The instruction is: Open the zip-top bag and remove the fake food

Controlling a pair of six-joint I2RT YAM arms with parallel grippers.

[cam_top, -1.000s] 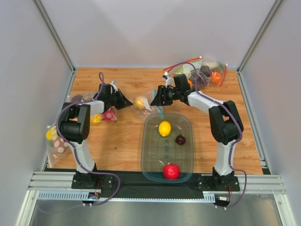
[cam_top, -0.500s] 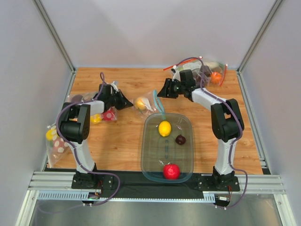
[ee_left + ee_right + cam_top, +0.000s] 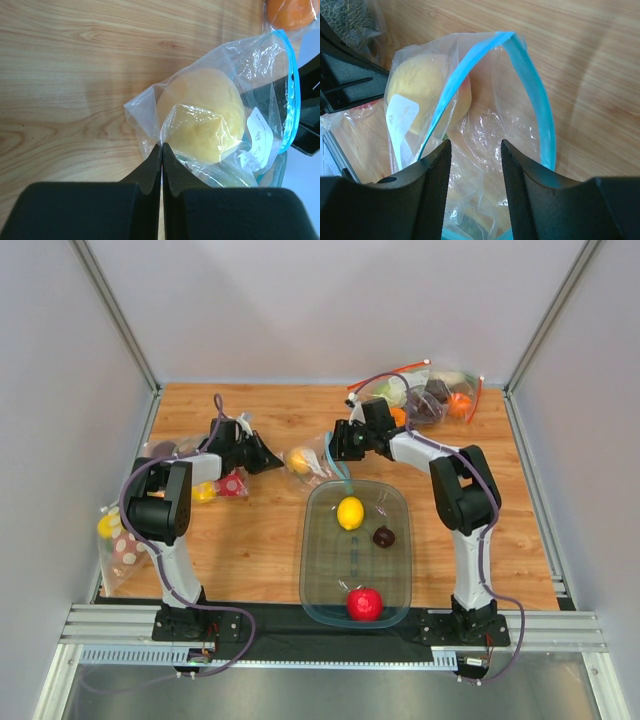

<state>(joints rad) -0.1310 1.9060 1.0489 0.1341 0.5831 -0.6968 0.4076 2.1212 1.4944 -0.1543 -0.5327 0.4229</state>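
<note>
The zip-top bag (image 3: 322, 455) lies on the wood just beyond the clear dish (image 3: 325, 570), its light-blue zip strip (image 3: 470, 65) parted. The orange-yellow peach (image 3: 298, 459) is inside it, and also shows in the left wrist view (image 3: 200, 120) and the right wrist view (image 3: 415, 95). My left gripper (image 3: 162, 148) is shut on the bag's closed end. My right gripper (image 3: 475, 150) is open at the bag's mouth, its fingers over the loose plastic. The yellow lemon (image 3: 350, 512), maroon plum (image 3: 384, 536) and red apple (image 3: 365, 603) lie in the dish.
A larger bag with red zip strips (image 3: 430, 395), holding an orange and grapes, lies at the back right behind my right arm. Other clear bags of fruit (image 3: 125, 540) lie along the left edge and beside my left arm (image 3: 215, 485).
My right gripper drew back to the right, away from the bag, then returned to its mouth. The left gripper and the fruits in the dish have not moved.
</note>
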